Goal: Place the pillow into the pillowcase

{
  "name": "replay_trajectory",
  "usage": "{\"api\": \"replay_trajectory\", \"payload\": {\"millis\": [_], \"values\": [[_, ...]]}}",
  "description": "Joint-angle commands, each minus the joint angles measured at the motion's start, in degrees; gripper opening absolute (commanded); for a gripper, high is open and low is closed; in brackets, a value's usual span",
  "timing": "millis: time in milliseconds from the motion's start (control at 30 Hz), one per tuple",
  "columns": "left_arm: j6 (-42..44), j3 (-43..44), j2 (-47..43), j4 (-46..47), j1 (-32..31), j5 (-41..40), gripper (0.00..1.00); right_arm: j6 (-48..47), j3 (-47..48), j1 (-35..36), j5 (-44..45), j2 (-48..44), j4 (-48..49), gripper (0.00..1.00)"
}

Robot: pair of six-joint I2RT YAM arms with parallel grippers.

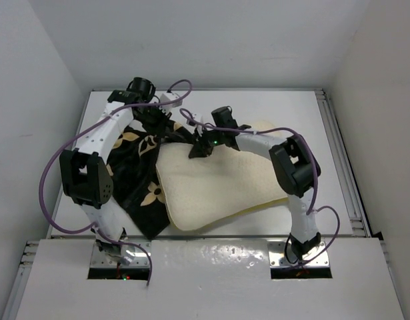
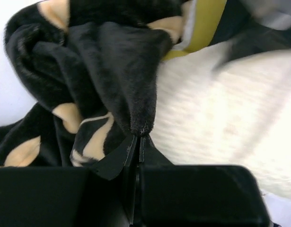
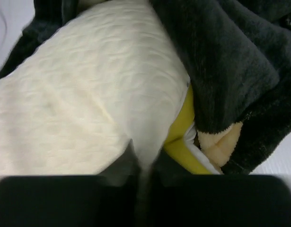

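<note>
Top external view: pillow mostly bare, both arms at its far left corner

Seen from above, the cream pillow lies slantwise across the middle of the white surface, with most of its quilted top uncovered. The black, tan-flowered pillowcase is bunched along the pillow's left end, from the near edge up to the far left corner, and lies partly under that end. Both arms reach in over that corner. The left hand comes down on the gathered black cloth just beyond the corner. The right hand sits at the pillow's far edge just beside it, near the other hand but apart from it.

Left wrist view: the left hand's fingers are pressed together, with a fold of the pillowcase pinched at their tips. The cloth rises from the grip in a thick ridge. The pillow's white face lies just to the right of the ridge, touching the cloth, and the yellow band shows beyond the fold.

Right wrist view: the right hand's fingers are blurred. They flank a raised ridge at the pillow's corner, but I cannot tell whether they clamp it or stand loose. The pillowcase hangs over the corner to the right of the hand, its edge lying against the yellow band
</note>
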Motion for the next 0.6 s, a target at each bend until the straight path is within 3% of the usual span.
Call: {"api": "replay_trajectory", "payload": {"millis": [0, 133, 233, 300, 400, 567], "values": [[2.59, 0.69, -0.48, -0.67, -0.05, 5.07, 0.00, 8.92, 5.23, 0.51, 3.95, 3.05, 5.73, 0.00], [3.64, 1.66, -0.66, -1.55, -0.75, 9.20, 0.00, 23.14, -0.45, 0.42, 8.42, -0.71, 19.16, 0.00], [7.58, 3.15, -0.92, -4.26, -1.89, 12.97, 0.00, 35.61, -6.77, -1.15, 21.23, -4.67, 30.32, 0.00], [13.54, 3.42, -1.62, -8.38, -2.42, 14.73, 0.00, 46.12, -9.16, -3.17, 33.06, -6.16, 32.62, 0.00], [20.14, 3.24, -2.24, -13.49, -2.86, 16.50, 0.00, 55.82, -12.51, -7.92, 39.35, -8.36, 33.24, 0.00], [22.11, 3.33, 0.30, -17.19, -2.86, 13.08, 0.00, 57.09, -17.87, -10.66, 48.76, -14.78, 30.79, 0.00]]}}
